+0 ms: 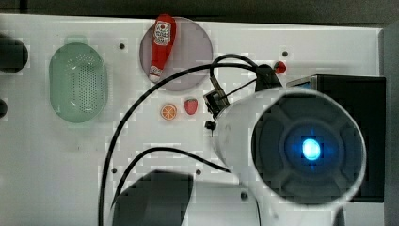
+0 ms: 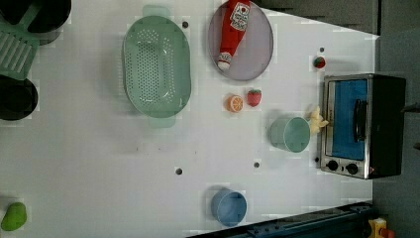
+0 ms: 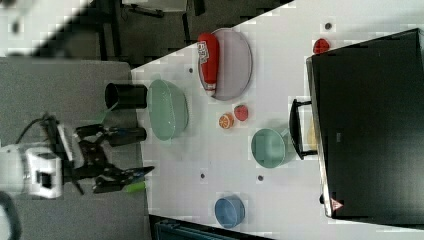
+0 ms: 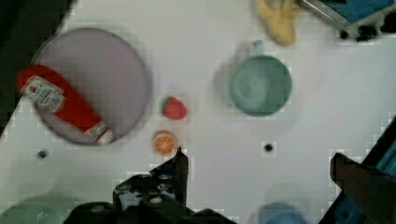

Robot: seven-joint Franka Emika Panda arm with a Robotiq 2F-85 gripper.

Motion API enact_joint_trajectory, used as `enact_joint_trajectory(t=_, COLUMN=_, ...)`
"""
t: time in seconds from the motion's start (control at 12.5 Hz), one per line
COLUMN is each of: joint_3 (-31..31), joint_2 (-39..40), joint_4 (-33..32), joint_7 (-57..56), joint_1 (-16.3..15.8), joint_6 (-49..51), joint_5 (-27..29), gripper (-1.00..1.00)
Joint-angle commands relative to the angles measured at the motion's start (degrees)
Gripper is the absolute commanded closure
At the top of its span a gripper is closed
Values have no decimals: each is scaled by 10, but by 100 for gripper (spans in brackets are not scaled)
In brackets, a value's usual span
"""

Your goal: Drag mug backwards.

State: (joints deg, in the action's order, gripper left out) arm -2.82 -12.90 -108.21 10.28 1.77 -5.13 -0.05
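Note:
The pale green mug point(image 2: 289, 134) stands upright on the white table point(image 2: 99, 148), just in front of the toaster oven's door. It also shows in the right view point(image 3: 270, 147) and the wrist view point(image 4: 260, 85), with its handle toward the oven. My gripper point(image 4: 259, 159) hangs high above the table, well apart from the mug. It is open, with its two fingers point(image 4: 180, 163) spread wide and nothing between them. In the right view the gripper point(image 3: 120, 152) sits far out at the right view's left. In the top view my arm point(image 1: 282, 141) covers the mug.
A silver toaster oven point(image 2: 359, 124) and a yellow toy point(image 2: 317, 120) flank the mug. An orange slice point(image 2: 235, 103), a strawberry point(image 2: 254, 97), a grey plate point(image 2: 257, 44) with a ketchup bottle point(image 2: 233, 29), a pale green basket point(image 2: 157, 67) and a blue cup point(image 2: 229, 207) lie around.

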Motion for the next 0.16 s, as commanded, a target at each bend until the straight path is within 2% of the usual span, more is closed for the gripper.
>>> enact_joint_trajectory(t=0.08, joint_3=3, joint_2=-12, joint_4=-3, joint_7=-28, joint_1=-4, joint_6=-8, joint_5=-6, gripper=-100)
enact_joint_trajectory(t=0.16, joint_3=3, joint_2=-11, joint_4=-3, joint_7=-28, joint_1=-4, joint_6=-8, joint_5=-6, gripper=-100)
